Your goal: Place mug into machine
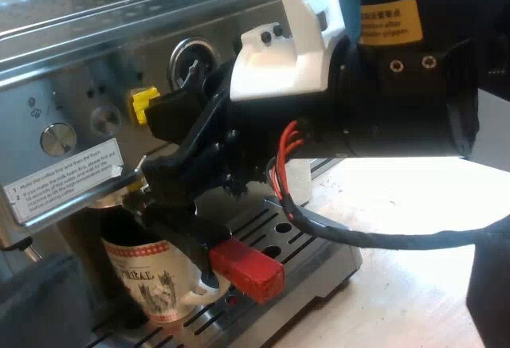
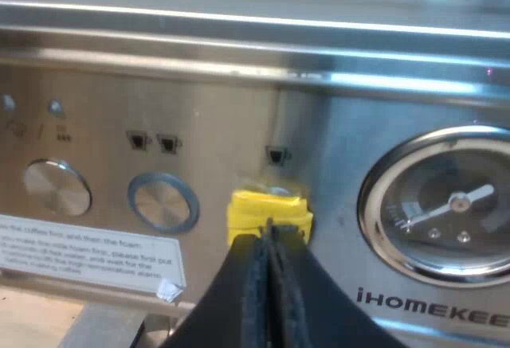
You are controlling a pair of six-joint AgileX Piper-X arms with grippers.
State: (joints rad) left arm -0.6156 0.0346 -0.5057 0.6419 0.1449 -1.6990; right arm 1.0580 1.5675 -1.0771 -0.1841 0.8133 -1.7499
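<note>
Drip tray [image 1: 275,244] of the espresso machine [image 1: 72,69] bears the mug [image 1: 159,288]: placement judged done.
Right gripper [image 2: 269,232], fingers pressed together, touches the yellow button [image 2: 269,209] just ahead; left gripper [image 1: 279,332] is spread and empty.

The right arm [image 1: 382,85] is hiding part of the gauge [image 1: 188,60], the red-ended handle [image 1: 239,264] is covering the mug's [image 1: 155,288] side, the right claw [image 2: 269,232] is masking the yellow button's [image 2: 269,209] lower edge, and the label's [image 2: 88,254] print is small but largely readable.
</note>
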